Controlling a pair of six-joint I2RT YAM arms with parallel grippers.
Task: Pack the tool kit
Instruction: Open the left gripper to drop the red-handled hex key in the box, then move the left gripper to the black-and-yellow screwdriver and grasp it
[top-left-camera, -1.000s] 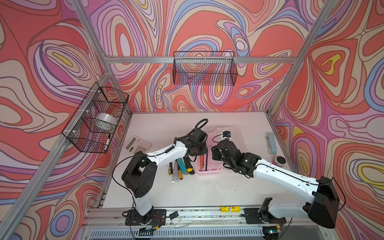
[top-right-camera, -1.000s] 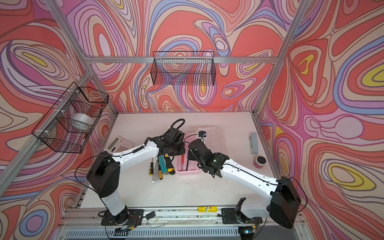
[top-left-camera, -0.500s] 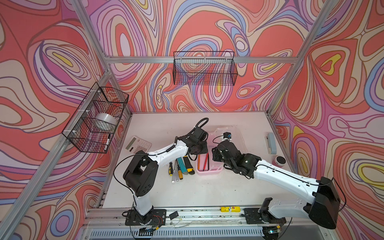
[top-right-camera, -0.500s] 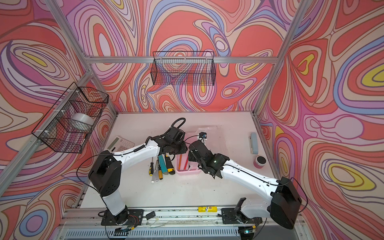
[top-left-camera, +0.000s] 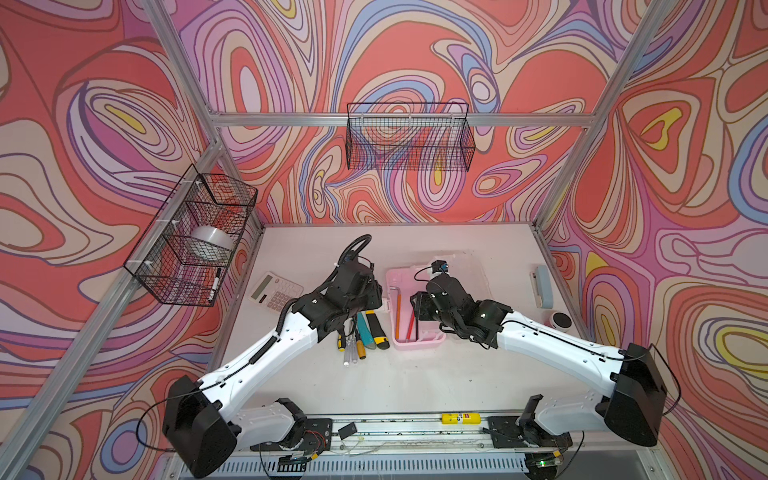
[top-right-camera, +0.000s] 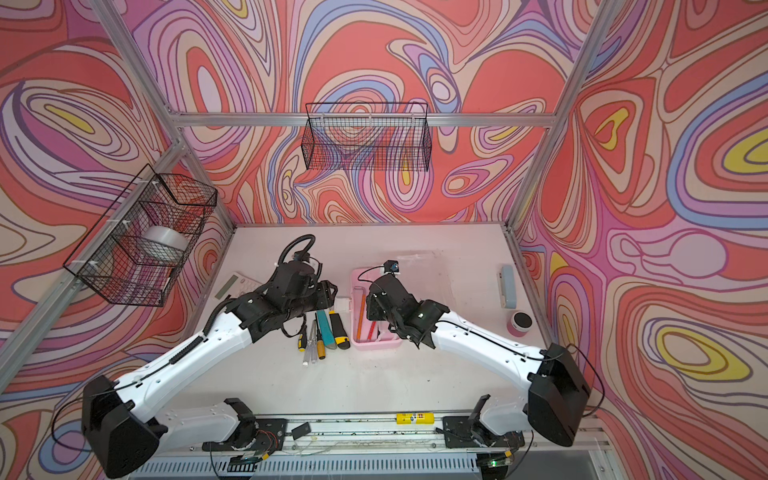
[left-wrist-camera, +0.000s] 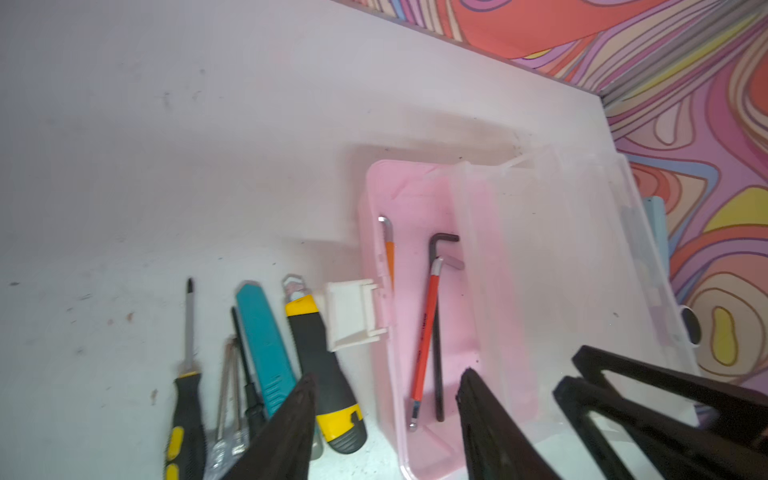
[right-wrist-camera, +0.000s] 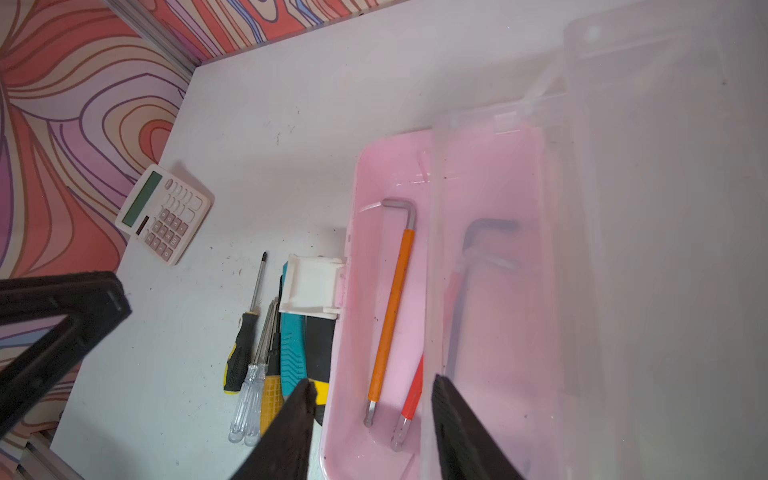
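The tool kit, a pink box, lies mid-table with its translucent lid raised over its right half. Inside lie an orange hex key, a red one and a black one. Left of the box lie screwdrivers, a teal knife and a yellow-black knife. My left gripper hangs open above the box's left wall by the white latch. My right gripper is open over the box, empty.
A white calculator lies at the left. A grey-blue stapler and a small pink pot sit by the right wall. Wire baskets hang on the back wall and the left wall.
My left gripper has gone from shut to open and drawn back leftwards off the box. The right gripper's jaws have widened; its arm has hardly moved.
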